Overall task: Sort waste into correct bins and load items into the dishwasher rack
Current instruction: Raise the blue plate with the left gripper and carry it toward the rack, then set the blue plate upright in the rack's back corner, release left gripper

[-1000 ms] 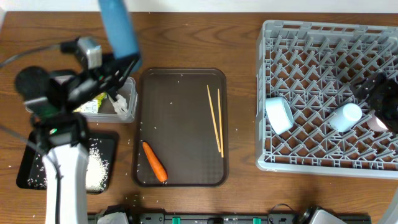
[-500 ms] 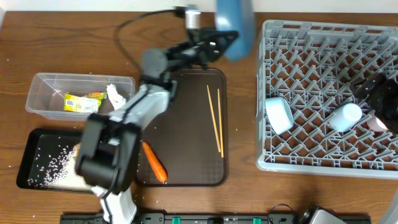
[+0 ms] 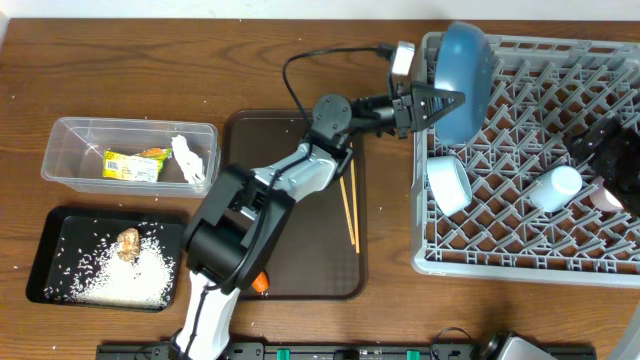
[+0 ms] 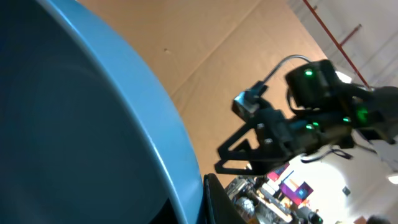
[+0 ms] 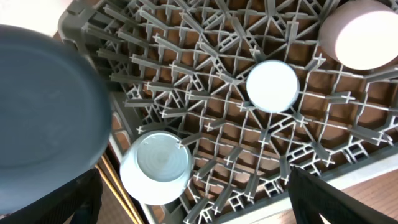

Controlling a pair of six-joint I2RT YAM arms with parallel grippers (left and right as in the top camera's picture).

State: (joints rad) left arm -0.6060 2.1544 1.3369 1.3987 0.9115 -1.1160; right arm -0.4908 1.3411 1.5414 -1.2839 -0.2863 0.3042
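Note:
My left gripper (image 3: 428, 102) is shut on the rim of the large blue plate (image 3: 466, 66) and holds it on edge over the far left corner of the grey dishwasher rack (image 3: 530, 110). In the left wrist view the plate (image 4: 74, 124) fills the left side, with one black finger (image 4: 217, 205) against its rim. My right gripper (image 3: 603, 150) hangs open and empty over the rack's right side. The pale blue bowl (image 3: 450, 183) and two cups (image 3: 556, 187) sit in the rack. In the right wrist view the plate (image 5: 43, 106), bowl (image 5: 155, 168) and cups (image 5: 272, 86) show.
The chopsticks (image 3: 348, 195) lie on the dark-brown serving tray (image 3: 300, 150); the carrot (image 3: 260, 283) is mostly hidden under my left arm. The clear tub (image 3: 70, 150) holds the wrapper (image 3: 130, 165) and tissue (image 3: 188, 160). The black tray (image 3: 50, 240) holds rice and the brown lump (image 3: 128, 243).
My left arm has swung the blue plate from above the clear tub, across the serving tray, to the rack's far left corner. The right arm has not moved.

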